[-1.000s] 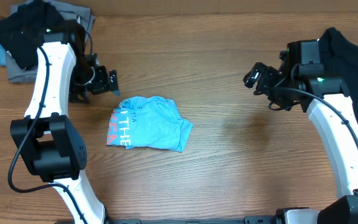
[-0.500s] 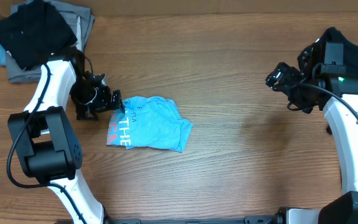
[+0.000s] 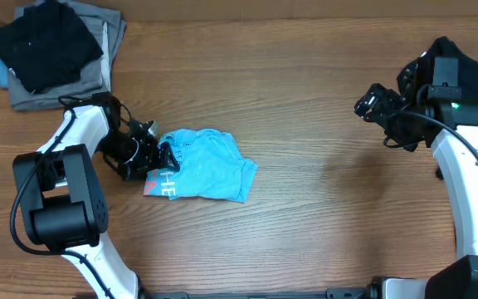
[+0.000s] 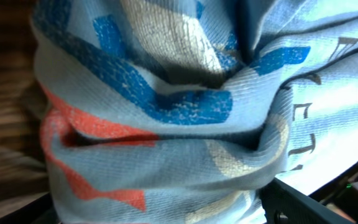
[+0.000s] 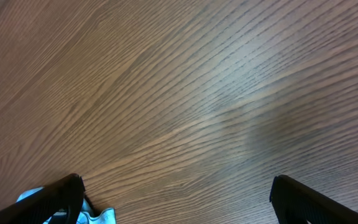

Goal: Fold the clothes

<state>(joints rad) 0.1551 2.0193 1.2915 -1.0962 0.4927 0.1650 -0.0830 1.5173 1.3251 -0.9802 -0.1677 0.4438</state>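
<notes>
The clothes are one light blue T-shirt [image 3: 210, 166], crumpled left of the table's middle, with white and orange-red print along its left edge. My left gripper [image 3: 161, 156] sits low on that left edge, over the lettering. In the left wrist view bunched shirt fabric [image 4: 166, 124] fills the frame and lies between the widely spread jaws; both dark fingers show. My right gripper [image 3: 372, 104] hovers open far to the right above bare wood, nothing between its fingers [image 5: 61, 199]. A corner of the shirt [image 5: 98, 216] peeks in at that view's bottom left.
A stack of grey and black folded garments [image 3: 56, 50] lies at the back left corner. A black cloth [image 3: 467, 66] lies at the right edge behind the right arm. Brown wooden tabletop [image 3: 322, 191] stretches between the shirt and the right arm.
My left gripper has come down and forward from beside the pile onto the shirt's left edge, pushing into the fabric. The right gripper moved right, then stayed still and open.
</notes>
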